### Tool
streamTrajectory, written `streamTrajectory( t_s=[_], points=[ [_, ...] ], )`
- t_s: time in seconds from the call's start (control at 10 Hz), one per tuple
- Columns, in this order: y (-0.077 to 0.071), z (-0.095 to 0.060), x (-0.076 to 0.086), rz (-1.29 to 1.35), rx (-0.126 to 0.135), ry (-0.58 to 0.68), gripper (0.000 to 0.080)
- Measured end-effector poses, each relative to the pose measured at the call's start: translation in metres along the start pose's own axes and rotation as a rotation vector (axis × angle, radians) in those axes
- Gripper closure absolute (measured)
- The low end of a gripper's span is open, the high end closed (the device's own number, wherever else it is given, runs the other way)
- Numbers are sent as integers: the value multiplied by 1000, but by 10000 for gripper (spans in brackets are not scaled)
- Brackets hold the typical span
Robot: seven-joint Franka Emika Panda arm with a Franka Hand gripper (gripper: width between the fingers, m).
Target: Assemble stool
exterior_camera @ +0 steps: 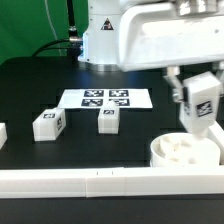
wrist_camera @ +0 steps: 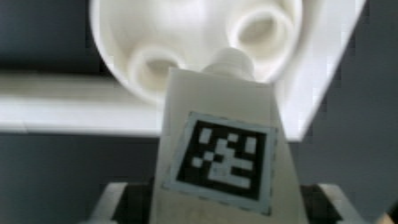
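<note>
The round white stool seat [exterior_camera: 184, 151] lies socket side up at the exterior view's right, against the front rail. My gripper [exterior_camera: 200, 98] is shut on a white stool leg [exterior_camera: 198, 108] with a black-and-white tag and holds it upright just above the seat. In the wrist view the held leg [wrist_camera: 221, 140] points its tip at a socket in the seat [wrist_camera: 146, 40]; my fingers [wrist_camera: 121, 200] press on both its sides. Two more tagged legs lie on the black table: one [exterior_camera: 47, 123] at the left, one [exterior_camera: 109, 120] nearer the middle.
The marker board [exterior_camera: 106, 99] lies flat at the table's middle back. A long white rail [exterior_camera: 100, 183] runs along the front edge. A white block [exterior_camera: 3, 134] shows at the exterior view's far left edge. The arm's white base [exterior_camera: 104, 40] stands behind.
</note>
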State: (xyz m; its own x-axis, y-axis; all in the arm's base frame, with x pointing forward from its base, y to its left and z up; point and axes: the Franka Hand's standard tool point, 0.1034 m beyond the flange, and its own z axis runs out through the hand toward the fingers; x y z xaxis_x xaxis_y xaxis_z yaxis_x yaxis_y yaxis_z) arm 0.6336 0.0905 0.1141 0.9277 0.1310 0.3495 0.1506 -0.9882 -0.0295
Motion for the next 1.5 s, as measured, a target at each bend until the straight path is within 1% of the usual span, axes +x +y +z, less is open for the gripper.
streamTrajectory(
  t_s=[0.1, 0.4, 0.5, 0.7, 1.1, 1.2, 1.4, 1.5],
  points=[
    [-1, 0, -1, -57, 0, -37, 476],
    [-1, 1, 0, -50, 3, -36, 476],
    [-4, 2, 5, -154, -4, 23, 476],
    [-16, 3, 5, -240, -3, 45, 476],
    [-14, 4, 5, -222, -1, 43, 476],
    [-18, 5, 2, -232, 1, 54, 476],
    [-31, 7, -7, -248, 9, 59, 476],
    [-32, 8, -9, -257, 10, 63, 476]
  ],
)
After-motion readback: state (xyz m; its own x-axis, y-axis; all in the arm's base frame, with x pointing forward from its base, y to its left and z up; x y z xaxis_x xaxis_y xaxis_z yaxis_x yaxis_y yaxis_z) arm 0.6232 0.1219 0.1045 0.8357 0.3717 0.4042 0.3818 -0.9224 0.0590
